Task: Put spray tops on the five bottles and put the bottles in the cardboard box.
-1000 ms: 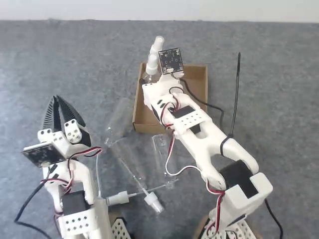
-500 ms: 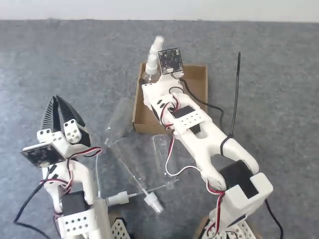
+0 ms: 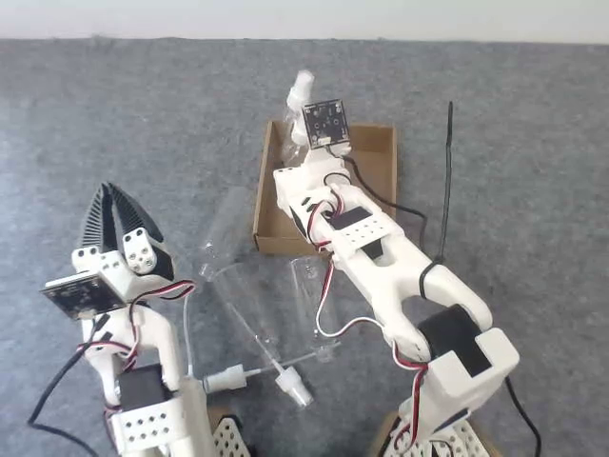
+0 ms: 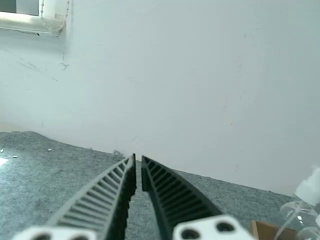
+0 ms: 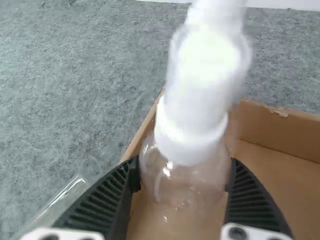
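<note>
We see our right gripper (image 5: 182, 172) opening around a spray-topped clear bottle (image 5: 180, 195) over the cardboard box's (image 5: 272, 132) corner, and our left gripper (image 4: 138, 164) clenched above the grey carpet (image 3: 143, 114).

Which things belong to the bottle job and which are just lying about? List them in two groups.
Job: capped bottle between the right hand's opening fingers at the cardboard box; uncapped bottles lying on the carpet; loose spray tops; left hand, shut and empty.
Not for the job: thin black tie fastened to the right arm.
</note>
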